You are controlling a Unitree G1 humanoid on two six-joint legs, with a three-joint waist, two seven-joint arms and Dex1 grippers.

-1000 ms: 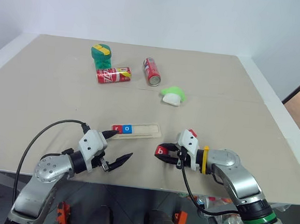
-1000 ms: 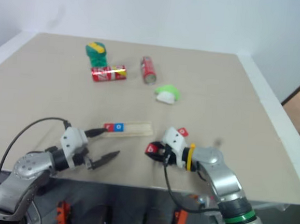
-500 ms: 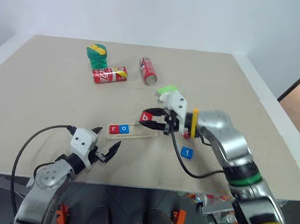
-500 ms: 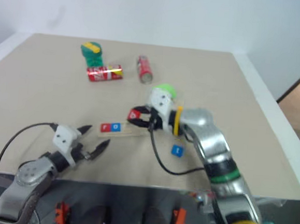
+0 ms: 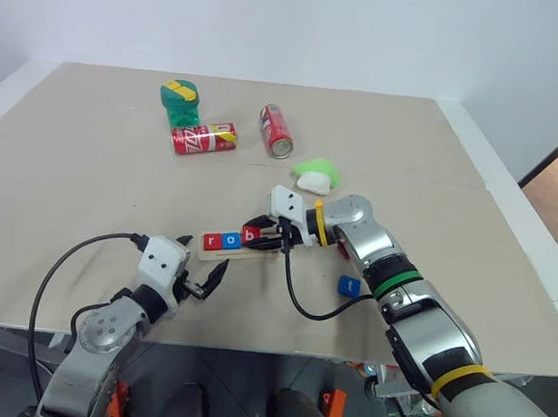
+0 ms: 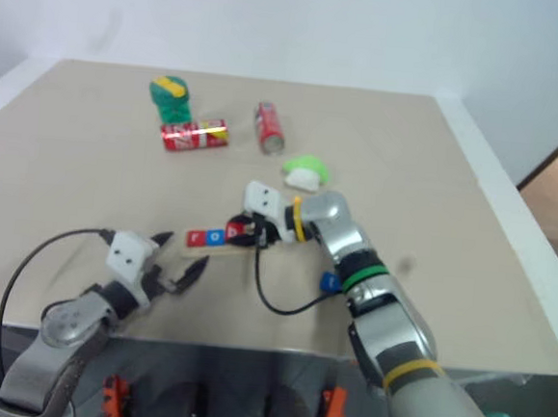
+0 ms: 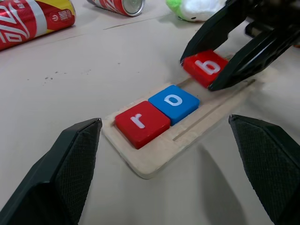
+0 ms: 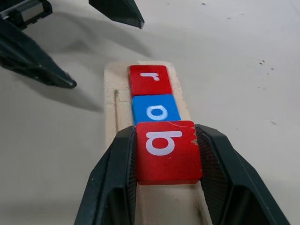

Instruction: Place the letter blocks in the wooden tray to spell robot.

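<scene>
The step in hand is judged to be the seating of the third letter in the wooden tray [image 7: 159, 154], which lies on the table [image 5: 88, 184] and serves as the landmark here. To do it well, the red b block [image 8: 166, 150] should be lowered flat into the groove, its edge brought up against the blue o block [image 8: 154, 111] so that no gap is left, and let go only once it sits level; a tilted release could leave it riding on the tray's rim. The right gripper [image 8: 166, 154] is clenched on the b block from both sides and is held over the middle of the tray, just beside the o; whether the block already touches the wood cannot be told. The left gripper [image 7: 164, 154] is spread wide, holds nothing, and hangs near the tray's r end, apart from it. The tray is seen as a long pale wooden strip with rounded ends and a thin slot along one side. At one end of it the red r block [image 7: 142, 123] lies flat, touching the o. A blue t block [image 5: 348, 285] is seen on the table beyond the tray's bare end.
</scene>
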